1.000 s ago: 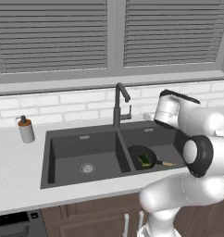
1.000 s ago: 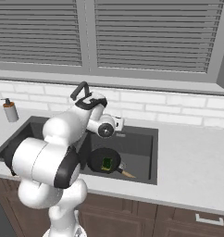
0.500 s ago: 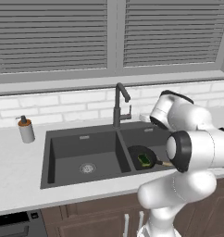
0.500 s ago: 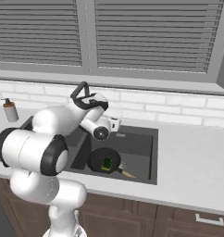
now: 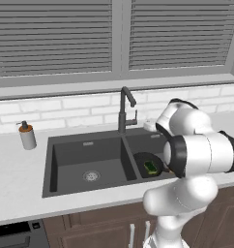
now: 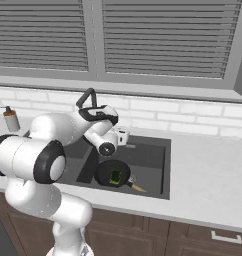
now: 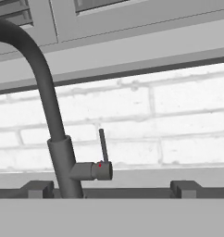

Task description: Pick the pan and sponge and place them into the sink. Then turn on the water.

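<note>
- Against the frame of a second ago, you see the arm folded more toward the faucet (image 5: 124,109); its elbow has swung from the right of the sink (image 5: 70,160) to in front of the right basin; the pan (image 5: 147,163) and the sponge (image 5: 150,167) lie as they did before.
- The gripper (image 6: 121,136) hangs over the back of the right basin, near the faucet base; its jaws stand wide and hold nothing.
- From the right base view you get the pan's thin handle, which points to the front right corner of the basin; in the left base view the arm covers that handle.
- The left base view gives you the left basin with its round metal drain (image 5: 91,176), and a soap dispenser (image 5: 27,136) on the counter (image 5: 17,193) left of the sink.
- The hand view shows you the faucet from close: a dark curved spout, a thick round base, and a thin lever (image 7: 103,147) that stands upright on a side knob with a small red dot; behind it is a white brick wall (image 7: 178,125).
- The pan is black, round and shallow; the sponge is a small green block and rests inside the pan; the sink is dark grey and matte; no stream falls from the spout.
</note>
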{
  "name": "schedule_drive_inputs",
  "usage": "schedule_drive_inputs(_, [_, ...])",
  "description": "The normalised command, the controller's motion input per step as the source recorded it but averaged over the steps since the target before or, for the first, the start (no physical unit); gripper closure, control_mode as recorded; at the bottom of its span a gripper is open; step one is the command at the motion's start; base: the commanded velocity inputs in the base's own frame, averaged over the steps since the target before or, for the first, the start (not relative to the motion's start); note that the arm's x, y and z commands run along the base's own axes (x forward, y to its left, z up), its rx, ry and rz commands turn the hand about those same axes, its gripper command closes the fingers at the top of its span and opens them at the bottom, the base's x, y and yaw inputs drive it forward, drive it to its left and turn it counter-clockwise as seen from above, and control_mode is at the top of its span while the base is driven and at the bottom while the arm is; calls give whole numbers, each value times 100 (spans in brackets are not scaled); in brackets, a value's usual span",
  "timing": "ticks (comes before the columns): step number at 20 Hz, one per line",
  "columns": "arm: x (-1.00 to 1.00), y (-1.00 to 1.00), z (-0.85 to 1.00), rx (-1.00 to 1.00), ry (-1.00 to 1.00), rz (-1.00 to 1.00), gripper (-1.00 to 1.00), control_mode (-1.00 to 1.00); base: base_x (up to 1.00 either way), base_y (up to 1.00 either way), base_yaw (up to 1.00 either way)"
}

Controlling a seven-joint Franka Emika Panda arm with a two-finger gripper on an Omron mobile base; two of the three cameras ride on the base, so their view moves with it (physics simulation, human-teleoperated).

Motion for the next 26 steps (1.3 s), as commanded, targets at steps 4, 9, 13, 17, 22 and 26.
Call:
schedule_drive_inputs(4, [0, 0, -13, 0, -3, 0, -100, -100, 0, 0, 0])
schedule_drive_inputs(9, [2, 1, 0, 0, -3, 0, -100, -100, 0, 0, 0])
schedule_drive_inputs(13, [3, 4, 0, 0, -5, 0, -100, -100, 0, 0, 0])
schedule_drive_inputs(17, [9, 9, 0, 0, -4, 0, -100, -100, 0, 0, 0])
schedule_drive_inputs(22, [8, 11, -7, 0, -2, 0, -100, -100, 0, 0, 0])
schedule_drive_inputs(26, [14, 3, -7, 0, -3, 0, -100, -100, 0, 0, 0])
